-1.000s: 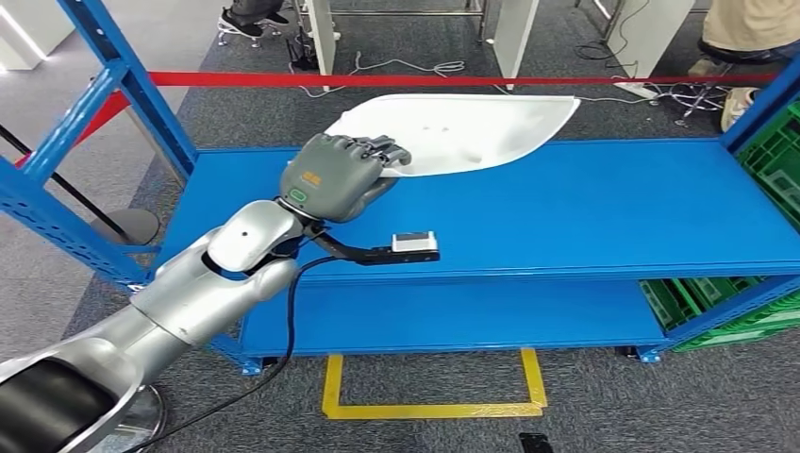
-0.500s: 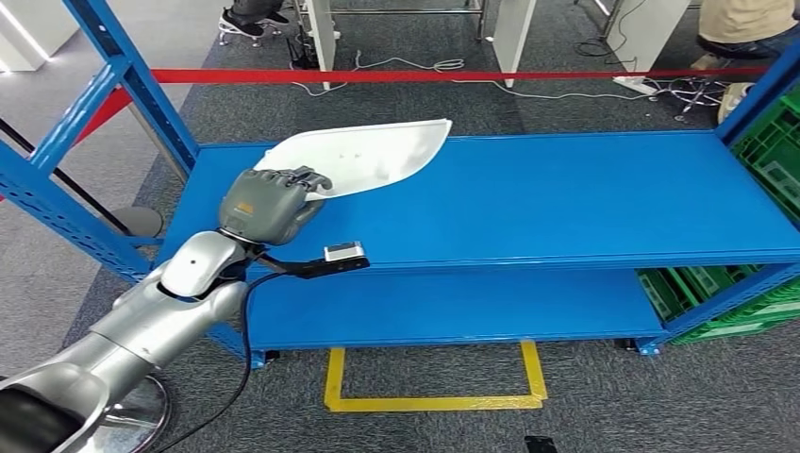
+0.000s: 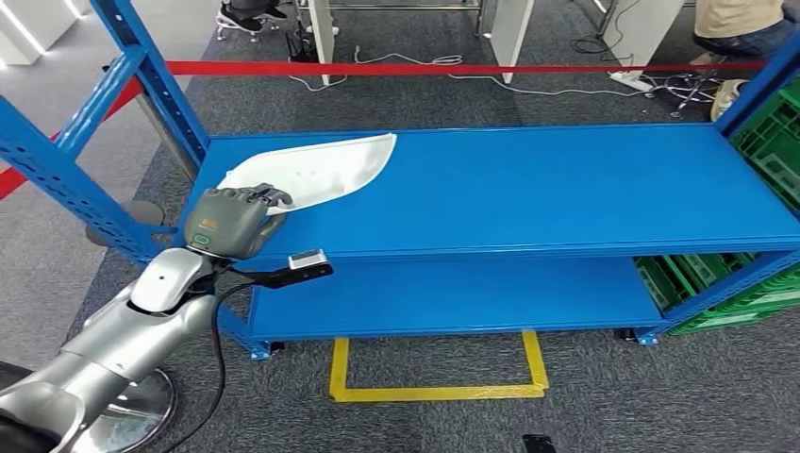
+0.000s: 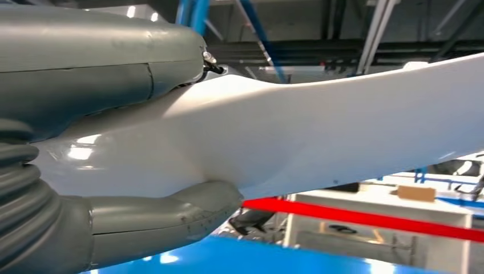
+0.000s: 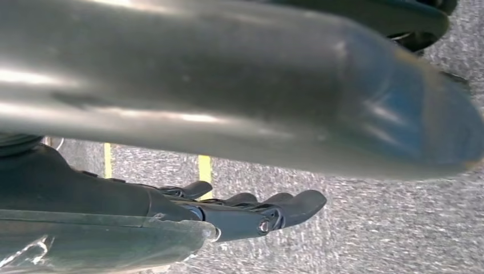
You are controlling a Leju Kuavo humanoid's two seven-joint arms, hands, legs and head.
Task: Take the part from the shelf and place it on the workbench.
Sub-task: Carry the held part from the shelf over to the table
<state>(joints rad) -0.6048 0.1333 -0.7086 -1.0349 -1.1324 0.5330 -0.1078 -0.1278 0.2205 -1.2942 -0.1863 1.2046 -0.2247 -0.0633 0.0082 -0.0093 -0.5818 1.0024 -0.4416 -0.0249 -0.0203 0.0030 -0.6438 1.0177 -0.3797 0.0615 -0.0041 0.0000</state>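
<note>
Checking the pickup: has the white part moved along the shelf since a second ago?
Yes. The part, held by the left hand, moved toward the shelf's left end.

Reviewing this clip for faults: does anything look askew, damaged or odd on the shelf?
Nothing stands out. The left hand grips one end of the white part, which shows no visible damage and lies at an angle over the blue shelf only because it is being lifted.

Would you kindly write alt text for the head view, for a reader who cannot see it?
The robot's left hand grips the near end of a long white part at the left end of a blue shelf. A red barrier tape runs behind the shelf, green crates sit at the right, and a yellow floor marking lies in front.
</note>
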